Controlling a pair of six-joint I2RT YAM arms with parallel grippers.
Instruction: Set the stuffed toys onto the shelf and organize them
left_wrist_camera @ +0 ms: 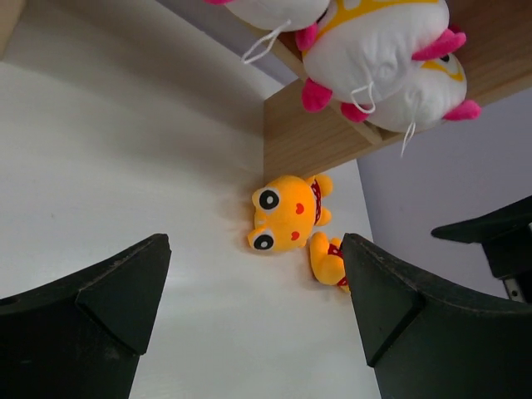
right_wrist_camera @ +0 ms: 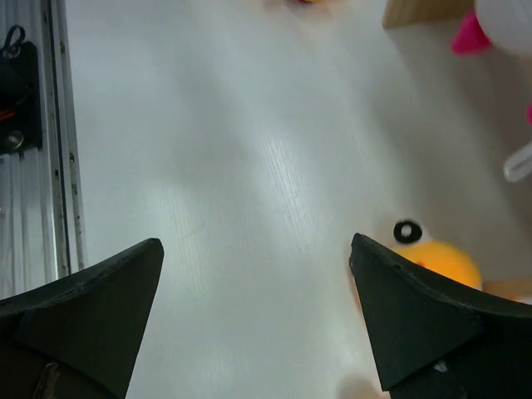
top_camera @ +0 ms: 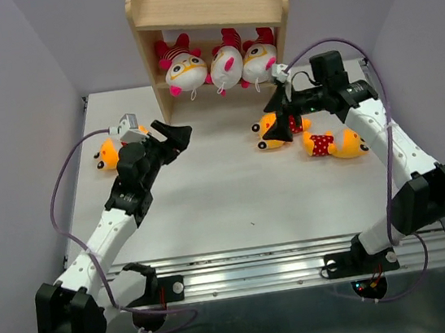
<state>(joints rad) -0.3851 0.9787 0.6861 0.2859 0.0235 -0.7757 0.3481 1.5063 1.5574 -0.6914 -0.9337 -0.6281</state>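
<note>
Three white stuffed toys (top_camera: 227, 63) with pink ears lie side by side on the lower tier of the wooden shelf (top_camera: 209, 4). Three yellow-orange toys lie on the table: one at the left (top_camera: 107, 154) behind my left arm, one (top_camera: 269, 138) under my right gripper (top_camera: 276, 122), and one (top_camera: 336, 143) further right. My left gripper (top_camera: 179, 135) hangs open over bare table, empty, pointing right. In the left wrist view, the left gripper (left_wrist_camera: 254, 274) frames a yellow toy (left_wrist_camera: 287, 212) ahead. In the right wrist view, the right gripper (right_wrist_camera: 256, 245) is open, with a yellow toy (right_wrist_camera: 445, 259) beside its right finger.
The shelf's upper board (top_camera: 205, 0) carries nothing. An aluminium rail (top_camera: 284, 261) runs along the near table edge between the arm bases. Grey walls close in on both sides. In the left wrist view the right arm (left_wrist_camera: 499, 241) shows at the right edge.
</note>
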